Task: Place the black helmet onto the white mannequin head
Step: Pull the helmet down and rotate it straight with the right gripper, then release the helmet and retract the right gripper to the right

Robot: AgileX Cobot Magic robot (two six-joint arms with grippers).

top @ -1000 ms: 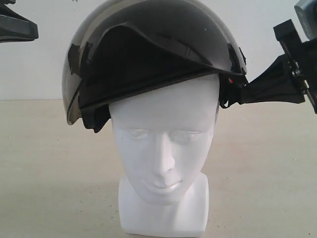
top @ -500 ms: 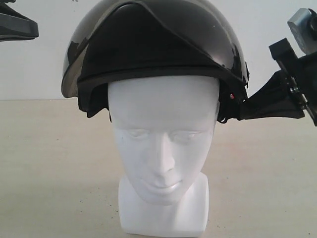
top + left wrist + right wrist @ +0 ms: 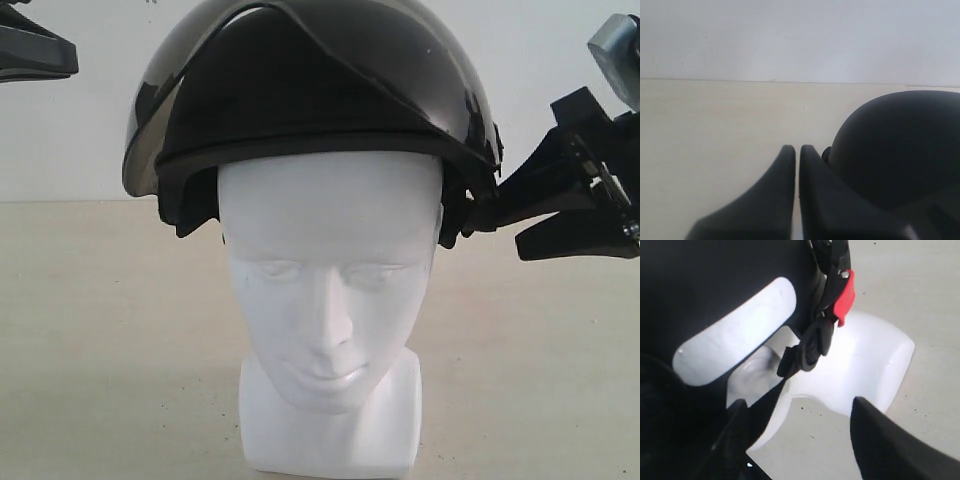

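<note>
Noting the black helmet (image 3: 320, 90) seated over the crown of the white mannequin head (image 3: 325, 290), rim just above the brow (smoky visor tipped up). Head upright on the pale table (image 3: 100, 350). Right gripper (image 3: 496, 231) beside the helmet's edge near the red-tabbed strap (image 3: 844, 297), jaws spread apart, clamping nothing. Left gripper (image 3: 796, 148) well apart, fingers pressed together, empty.

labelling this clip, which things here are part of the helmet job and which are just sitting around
In the job: black helmet, white mannequin head, right hand open beside the helmet.
Not in it: left hand shut and apart, table, wall.
</note>
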